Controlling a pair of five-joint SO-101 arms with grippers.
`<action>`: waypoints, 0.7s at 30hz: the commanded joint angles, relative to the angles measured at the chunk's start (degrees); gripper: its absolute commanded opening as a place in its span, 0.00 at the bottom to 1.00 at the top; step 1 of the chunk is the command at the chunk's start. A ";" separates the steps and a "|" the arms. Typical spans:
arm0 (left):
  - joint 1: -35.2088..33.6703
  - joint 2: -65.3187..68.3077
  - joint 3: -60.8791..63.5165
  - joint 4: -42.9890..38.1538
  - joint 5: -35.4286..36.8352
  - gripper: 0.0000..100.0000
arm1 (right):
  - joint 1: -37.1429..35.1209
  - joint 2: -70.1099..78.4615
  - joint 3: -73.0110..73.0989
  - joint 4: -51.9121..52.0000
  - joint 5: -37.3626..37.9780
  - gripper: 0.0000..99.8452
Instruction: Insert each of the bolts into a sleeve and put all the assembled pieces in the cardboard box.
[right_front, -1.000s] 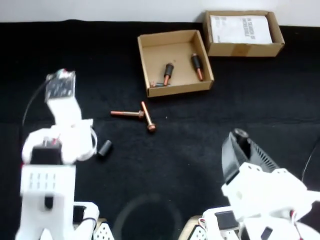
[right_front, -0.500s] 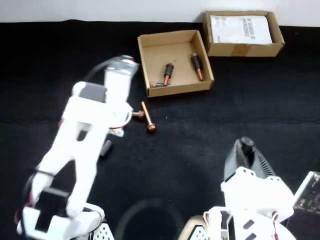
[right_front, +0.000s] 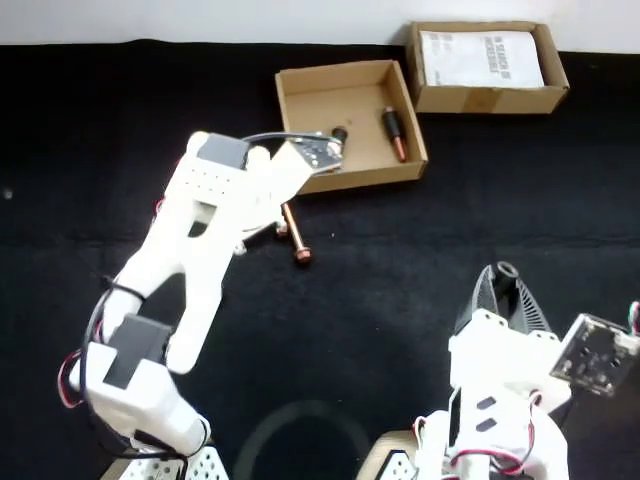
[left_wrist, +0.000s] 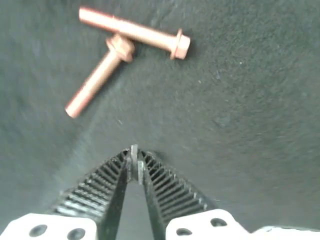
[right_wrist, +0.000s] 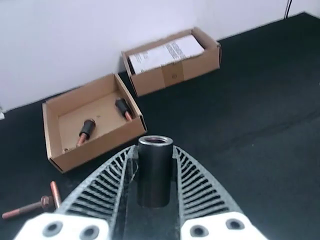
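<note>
Copper bolts (left_wrist: 132, 31), 2 in number, lay touching on the black surface (left_wrist: 250, 100) just ahead of the left gripper (left_wrist: 134, 162), its jaws closed and empty. Meanwhile the right gripper (right_wrist: 155, 150) clamped an upright black sleeve (right_wrist: 155, 180); the cardboard box (right_wrist: 67, 125), farther off, contained 2 assembled pieces (right_wrist: 85, 131).

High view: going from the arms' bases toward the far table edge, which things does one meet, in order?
The sleeve held in the right tool, then the loose bolts, the open cardboard box, the box with a paper sheet.
</note>
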 joint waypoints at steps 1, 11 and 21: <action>0.57 2.33 -5.93 0.09 -5.98 0.12 | 0.48 -0.75 1.19 -1.27 0.44 0.01; 0.31 17.71 -19.56 0.09 -17.76 0.17 | 5.93 -0.66 9.27 -11.56 0.70 0.01; -1.45 33.01 -37.93 3.25 -19.60 0.17 | 7.87 -0.57 13.41 -14.20 0.79 0.01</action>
